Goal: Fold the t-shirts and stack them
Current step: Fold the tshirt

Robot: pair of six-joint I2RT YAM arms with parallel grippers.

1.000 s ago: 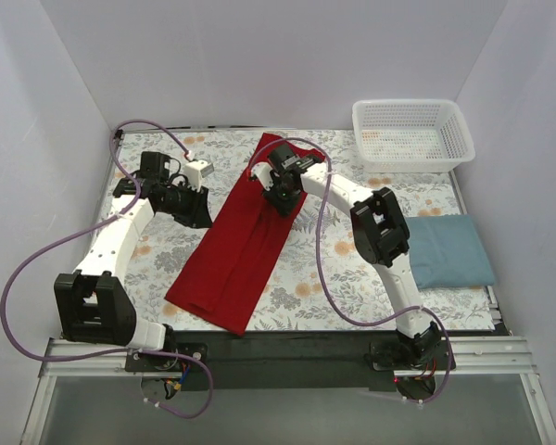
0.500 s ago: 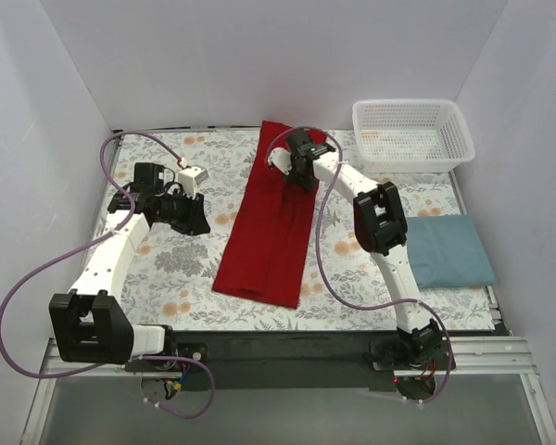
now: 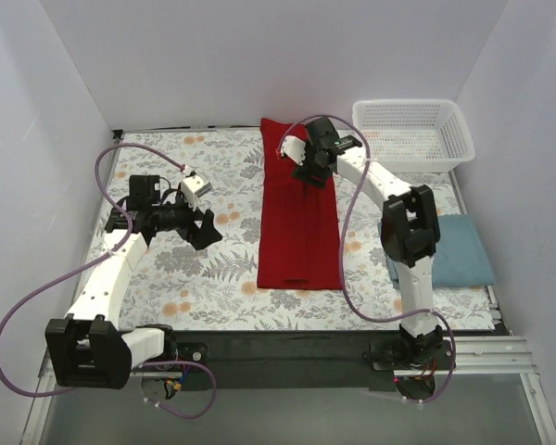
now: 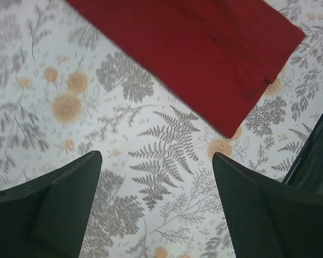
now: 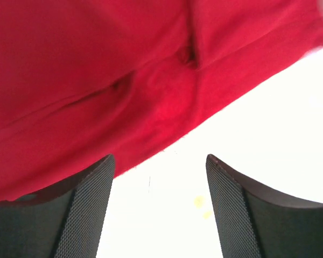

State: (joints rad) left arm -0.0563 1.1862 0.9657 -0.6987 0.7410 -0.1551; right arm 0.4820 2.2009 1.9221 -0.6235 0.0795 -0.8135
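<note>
1. red cloth first: one red t-shirt point(image 3: 299, 222), folded into a long narrow strip, lies flat on the flowered counter point(image 3: 195, 278). it runs from the far edge toward the near edge, about midway between the left and right edges.
2. one blue-grey t-shirt point(image 3: 459, 252), folded into a flat rectangle, lies by the right edge toward the near right corner, well apart from the red one. the right arm point(image 3: 410, 232) crosses in front of its left side.
3. that makes two t-shirts, lying apart and not stacked.
4. one white lattice basket point(image 3: 412, 134) sits in the far right corner.
5. two grippers. the left gripper point(image 3: 207, 229) hangs over the left half of the counter, near the red strip's left side but apart from it. it is released, jaws spread wide over bare flowered surface.
6. the right gripper point(image 3: 312, 173) is over the far end of the red t-shirt, by its right side. it is released too, jaws spread, with no cloth between them. whether it touches the cloth cannot be told.
</note>
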